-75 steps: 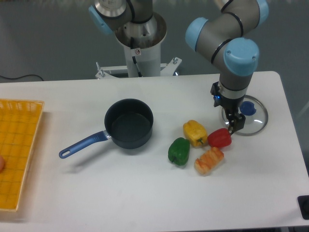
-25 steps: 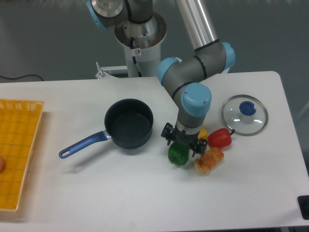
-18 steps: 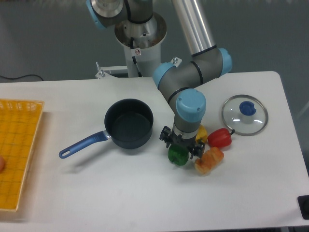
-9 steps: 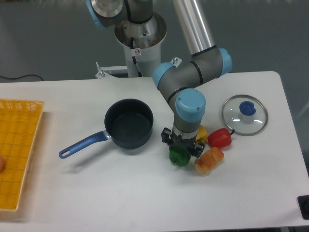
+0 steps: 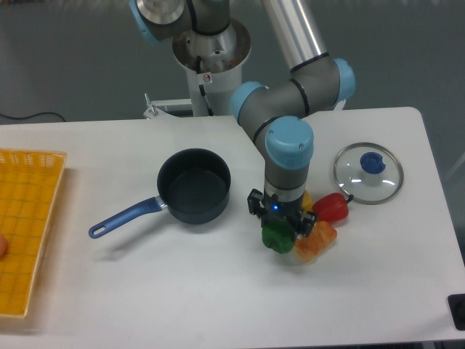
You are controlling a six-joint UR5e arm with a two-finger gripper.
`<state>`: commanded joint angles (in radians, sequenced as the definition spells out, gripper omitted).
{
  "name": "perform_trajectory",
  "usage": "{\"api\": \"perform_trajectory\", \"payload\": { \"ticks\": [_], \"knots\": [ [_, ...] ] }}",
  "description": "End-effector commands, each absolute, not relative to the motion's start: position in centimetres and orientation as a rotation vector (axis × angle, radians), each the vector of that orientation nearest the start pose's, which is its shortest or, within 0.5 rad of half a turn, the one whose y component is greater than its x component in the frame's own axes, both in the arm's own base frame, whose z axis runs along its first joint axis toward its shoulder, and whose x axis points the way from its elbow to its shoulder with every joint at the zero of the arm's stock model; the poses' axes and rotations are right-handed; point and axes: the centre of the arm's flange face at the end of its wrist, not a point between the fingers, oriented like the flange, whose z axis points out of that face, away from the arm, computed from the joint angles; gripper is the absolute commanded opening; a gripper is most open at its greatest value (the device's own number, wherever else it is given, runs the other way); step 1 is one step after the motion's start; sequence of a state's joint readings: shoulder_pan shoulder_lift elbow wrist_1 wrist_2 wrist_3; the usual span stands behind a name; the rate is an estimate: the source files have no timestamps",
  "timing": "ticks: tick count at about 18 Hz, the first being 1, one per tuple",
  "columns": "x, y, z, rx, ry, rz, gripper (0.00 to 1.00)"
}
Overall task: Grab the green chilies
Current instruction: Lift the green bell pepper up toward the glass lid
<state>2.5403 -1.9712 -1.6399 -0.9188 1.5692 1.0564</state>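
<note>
My tool [image 5: 280, 227] is closed around the one glossy, lobed green pepper [image 5: 277, 238], just beside the orange ridged toy [image 5: 317, 242] on the smooth white worktop [image 5: 218, 291]. Near it: one yellow pepper [image 5: 306, 200], one red pepper [image 5: 335, 206], one dark round pot [image 5: 194, 186], one glass lid [image 5: 368, 173], one woven yellow tray [image 5: 27, 225].

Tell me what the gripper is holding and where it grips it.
The gripper is shut on the green pepper, gripping its upper part from above, one finger on each side.
</note>
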Motion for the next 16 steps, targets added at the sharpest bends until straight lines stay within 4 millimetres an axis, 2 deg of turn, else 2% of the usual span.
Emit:
{"api": "perform_trajectory", "payload": {
  "ticks": [2,6,8,16],
  "knots": [
    [-45.0,45.9,30.3,-3.033,0.230,0.250,0.47],
    [-47.4,41.8,31.7,-3.054,0.391,0.208,0.47],
    [-48.2,40.6,32.1,-3.056,0.475,0.196,0.47],
    [-49.4,39.4,34.1,-3.166,0.590,0.164,0.47]
  ]
}}
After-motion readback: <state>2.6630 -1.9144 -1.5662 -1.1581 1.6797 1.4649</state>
